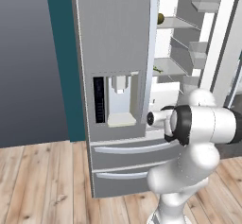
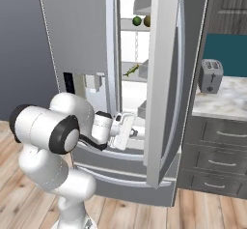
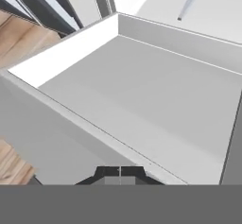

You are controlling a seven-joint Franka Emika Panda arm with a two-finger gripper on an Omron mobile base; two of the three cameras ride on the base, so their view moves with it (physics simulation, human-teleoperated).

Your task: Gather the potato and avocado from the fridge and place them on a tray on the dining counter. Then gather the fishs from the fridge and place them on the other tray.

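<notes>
The grey steel fridge (image 2: 77, 30) stands with its right door (image 2: 164, 78) swung open, showing white shelves. On an upper shelf sit the dark green avocado (image 2: 137, 21) and, right beside it, the brownish potato (image 2: 147, 21). One slender grey-green fish (image 2: 131, 70) lies on the shelf below. My gripper (image 2: 133, 133) is low in the doorway, well below these shelves, shut with nothing in it. In the hand view its dark fingertips (image 3: 120, 172) meet just above the rim of a white fridge bin (image 3: 75, 48). The trays and the dining counter are out of view.
The fridge's left door with the dispenser panel (image 1: 116, 100) is closed, with two drawers (image 1: 127, 148) under it. To the right, a toaster (image 2: 211, 76) stands on a marbled counter (image 2: 222, 105) above dark cabinets. The floor is wooden.
</notes>
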